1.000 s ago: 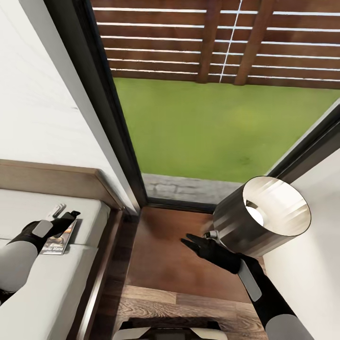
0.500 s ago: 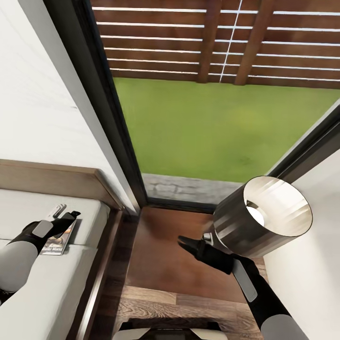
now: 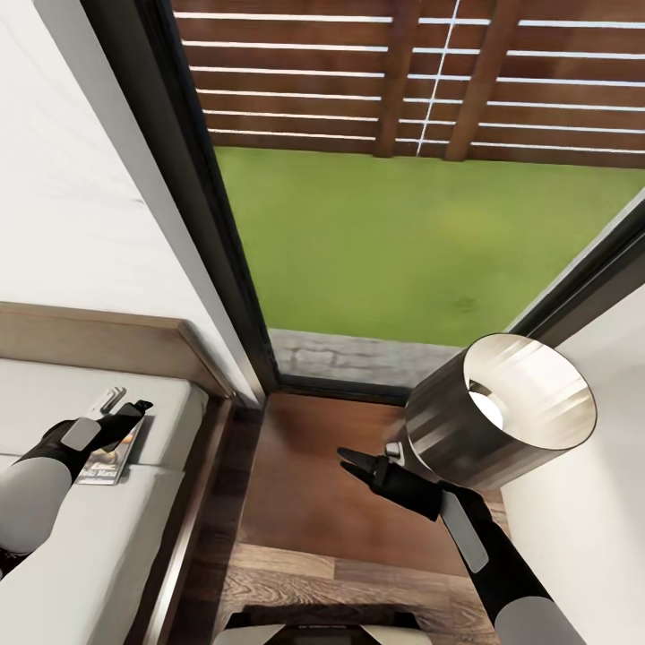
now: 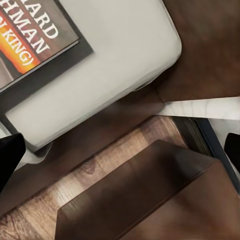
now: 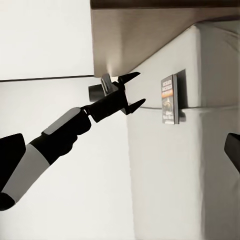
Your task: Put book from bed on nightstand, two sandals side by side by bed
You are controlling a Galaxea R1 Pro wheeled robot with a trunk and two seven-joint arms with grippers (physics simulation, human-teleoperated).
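The book (image 3: 109, 455) lies flat on the bed's pale mattress (image 3: 90, 537), close to the corner by the headboard (image 3: 90, 333). My left gripper (image 3: 125, 405) hovers just over the book's far end, open and apart from it. The right wrist view shows its spread fingers (image 5: 135, 90) beside the book (image 5: 170, 100). In the left wrist view the book's cover (image 4: 30, 40) reads "RICHARD BACHMAN". My right gripper (image 3: 349, 460) is open above the dark reddish nightstand (image 3: 305, 511), with nothing in it. The sandals are out of view.
A metal lamp shade (image 3: 497, 417) stands at the nightstand's right side, close beside my right gripper. A dark-framed window (image 3: 224, 269) shows lawn and a slatted fence behind. A strip of plank floor (image 3: 296, 582) runs between my base and the nightstand.
My right gripper has shifted slightly left and nearer over the nightstand. The left arm and the book have not moved.
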